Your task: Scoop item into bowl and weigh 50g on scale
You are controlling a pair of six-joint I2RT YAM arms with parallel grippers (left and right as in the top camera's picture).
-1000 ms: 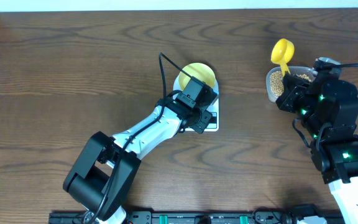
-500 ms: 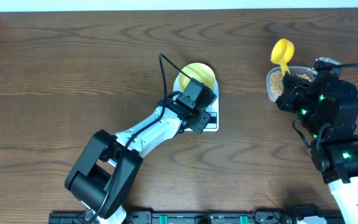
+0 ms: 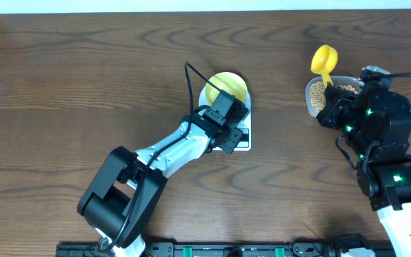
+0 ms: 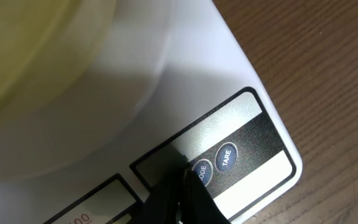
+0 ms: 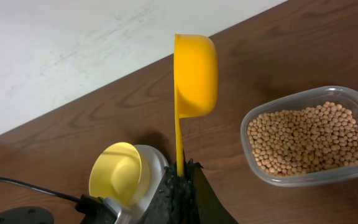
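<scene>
The left fingers (image 4: pixel 180 194), clenched empty, touch the scale (image 4: pixel 216 68) at its mode button (image 4: pixel 201 170). The right fingers (image 5: pixel 180 182) grasp the yellow scoop (image 5: pixel 194 74) by its handle

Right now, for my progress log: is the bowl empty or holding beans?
Empty: right wrist view shows the bowl plain yellow inside, nothing in it.
</scene>
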